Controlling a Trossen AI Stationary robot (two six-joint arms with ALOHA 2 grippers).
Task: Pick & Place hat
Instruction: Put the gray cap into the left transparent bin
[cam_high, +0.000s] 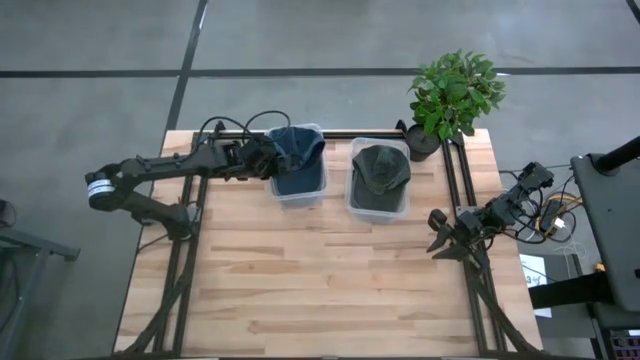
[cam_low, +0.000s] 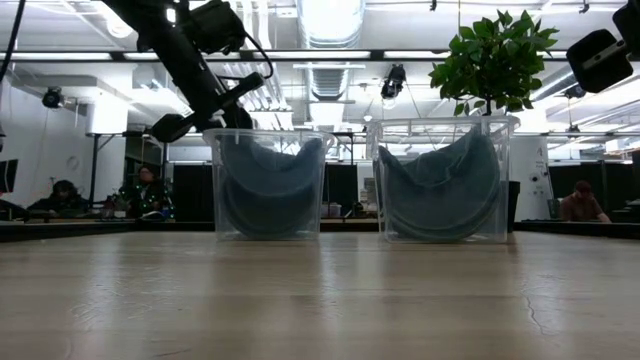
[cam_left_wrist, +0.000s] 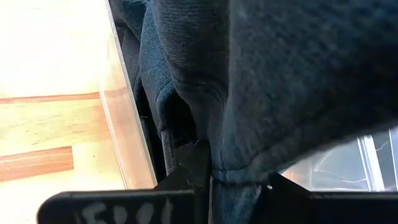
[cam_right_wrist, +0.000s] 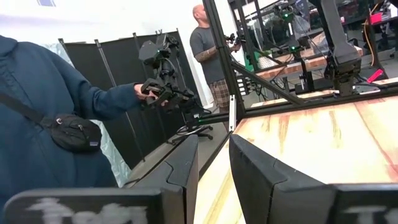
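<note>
- The left gripper (cam_high: 268, 158) is closed on the edge of the blue hat (cam_high: 296, 150), which lies in the left clear bin (cam_high: 299, 194).
- The right gripper (cam_high: 441, 240) waits at the table's right edge, its fingers apart.
- White writing appears on both grippers.

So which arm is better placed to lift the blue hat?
Left. Its claw is shut on the blue hat at the left bin; the right claw waits open, far off.

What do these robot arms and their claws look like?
Both arms are dark and slim, in jointed segments. The left arm has a pale band near its elbow; the right arm trails loose cables. The right gripper has two flat black fingers and white lettering.
</note>
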